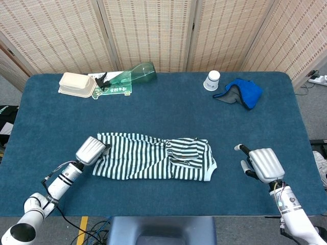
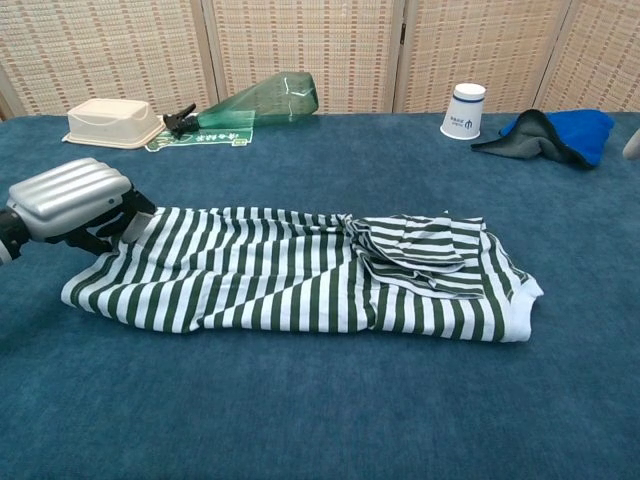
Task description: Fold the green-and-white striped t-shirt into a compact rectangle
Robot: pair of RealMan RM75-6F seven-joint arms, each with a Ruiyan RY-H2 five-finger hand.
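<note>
Nearest the robot, the right hand is hovering over bare blue table well to the right of the garment, its fingers lying apart and holding nothing. The left hand is sitting at the left end of the green-and-white striped t-shirt, and its fingers are curling down over the cloth's far-left corner; they look to be pinching that corner, though the back of the hand is hiding the contact itself. The shirt is lying in the middle of the table as a long flat band, running left to right, with a bunched sleeve or collar part folded on top toward its right end. Judging from this, the lengthwise folds are looking done and the crosswise fold is the step now in hand. The next move is calling for the left hand to be lifting its end and carrying it rightward over the band, laying the edges in line without dragging the layers beneath. Farther back, a white paper cup and a blue cloth are sitting at the right rear, while a green plastic bottle and a cream food box are lying at the left rear, before the woven screens.
</note>
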